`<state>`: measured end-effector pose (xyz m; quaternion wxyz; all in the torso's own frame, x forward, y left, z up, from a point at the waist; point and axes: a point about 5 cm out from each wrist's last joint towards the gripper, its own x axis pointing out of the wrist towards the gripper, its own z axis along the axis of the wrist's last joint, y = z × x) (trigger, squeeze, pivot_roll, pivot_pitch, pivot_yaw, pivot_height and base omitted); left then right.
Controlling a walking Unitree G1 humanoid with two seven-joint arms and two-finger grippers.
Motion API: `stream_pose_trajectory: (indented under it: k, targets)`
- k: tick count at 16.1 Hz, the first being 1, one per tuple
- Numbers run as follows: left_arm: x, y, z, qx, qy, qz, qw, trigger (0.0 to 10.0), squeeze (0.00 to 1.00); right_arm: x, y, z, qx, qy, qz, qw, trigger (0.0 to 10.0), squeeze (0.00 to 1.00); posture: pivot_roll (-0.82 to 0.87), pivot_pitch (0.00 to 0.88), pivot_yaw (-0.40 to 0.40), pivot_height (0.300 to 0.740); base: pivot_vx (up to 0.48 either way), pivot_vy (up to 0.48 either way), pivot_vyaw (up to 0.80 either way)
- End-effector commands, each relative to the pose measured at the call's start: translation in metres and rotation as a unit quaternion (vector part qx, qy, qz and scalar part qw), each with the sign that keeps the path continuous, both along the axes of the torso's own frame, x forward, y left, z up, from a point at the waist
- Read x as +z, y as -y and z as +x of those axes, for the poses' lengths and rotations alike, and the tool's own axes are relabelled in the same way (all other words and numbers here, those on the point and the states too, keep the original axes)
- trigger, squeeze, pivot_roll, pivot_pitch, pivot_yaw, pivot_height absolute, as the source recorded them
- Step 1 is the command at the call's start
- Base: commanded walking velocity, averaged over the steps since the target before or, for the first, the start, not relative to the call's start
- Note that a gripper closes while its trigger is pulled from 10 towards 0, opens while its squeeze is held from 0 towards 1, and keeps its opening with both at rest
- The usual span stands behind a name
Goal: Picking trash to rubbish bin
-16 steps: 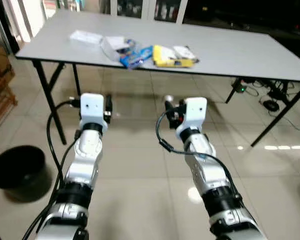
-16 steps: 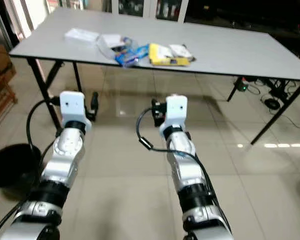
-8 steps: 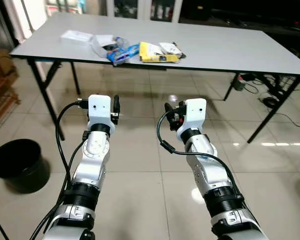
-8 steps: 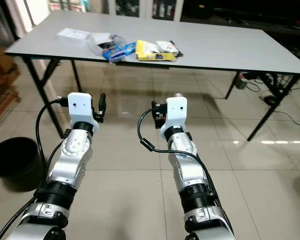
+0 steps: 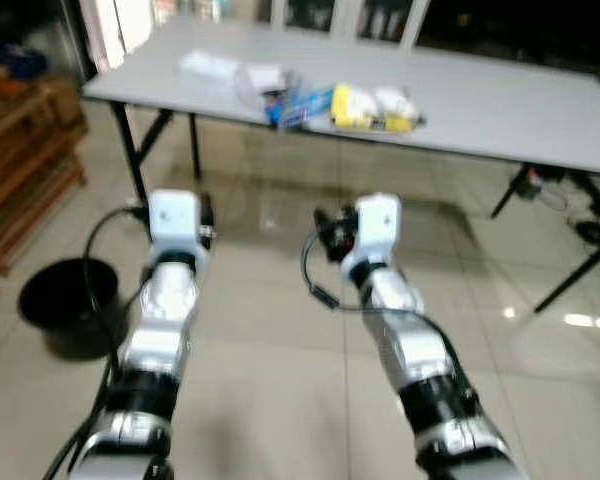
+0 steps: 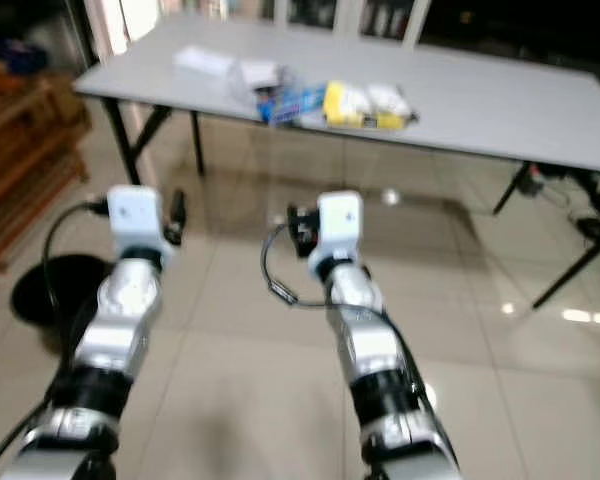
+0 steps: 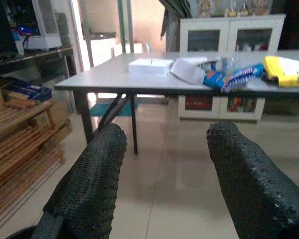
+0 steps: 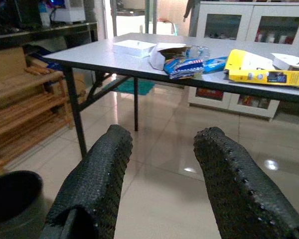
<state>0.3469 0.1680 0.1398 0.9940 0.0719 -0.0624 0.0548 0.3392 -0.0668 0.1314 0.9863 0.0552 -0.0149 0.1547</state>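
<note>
Trash lies on the grey table (image 5: 500, 110) ahead: a flat white box (image 5: 208, 65), a white wrapper (image 5: 260, 78), blue packets (image 5: 300, 103) and a yellow packet (image 5: 365, 108). The same yellow packet (image 8: 261, 69) and blue packets (image 8: 187, 64) show in the right wrist view. A black rubbish bin (image 5: 70, 305) stands on the floor at the left. My left gripper (image 7: 164, 164) and right gripper (image 8: 162, 164) are both open and empty, held out over the floor short of the table.
A wooden rack (image 5: 25, 170) stands along the left wall beside the bin. The table's black folding legs (image 5: 130, 150) are ahead at the left, and cables (image 5: 590, 215) lie under its right end. Tiled floor (image 5: 270, 380) spreads below my arms.
The whole picture has shifted and blurred, so the camera moved; table and bin now sit further right in view. Both grippers stay open and empty in front of me.
</note>
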Motion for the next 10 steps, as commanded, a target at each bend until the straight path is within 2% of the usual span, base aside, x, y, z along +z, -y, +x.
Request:
stream_pose_trajectory:
  k: [1,8,10]
  targets:
    - [0.0032,0.0176,0.0021,-0.022,0.003,-0.003,1.000,10.0,0.00,0.0023,0.0153,0.0027,-0.022,0.002,0.005,1.000,10.0,0.00,0.02,0.012,-0.095,0.740,0.371,0.000,0.00]
    - [0.0030,0.0181,0.0031,-0.028,-0.003,-0.001,1.000,10.0,0.00,0.0030,0.0160,0.0036,-0.026,0.000,0.017,1.000,10.0,0.00,0.02,0.012,-0.094,0.740,0.379,0.000,0.00]
    - [0.0029,0.0188,0.0033,-0.029,-0.004,0.000,1.000,10.0,0.00,0.0034,0.0160,0.0041,-0.025,0.000,0.018,1.000,10.0,0.00,0.02,0.012,-0.095,0.740,0.392,0.000,-0.80]
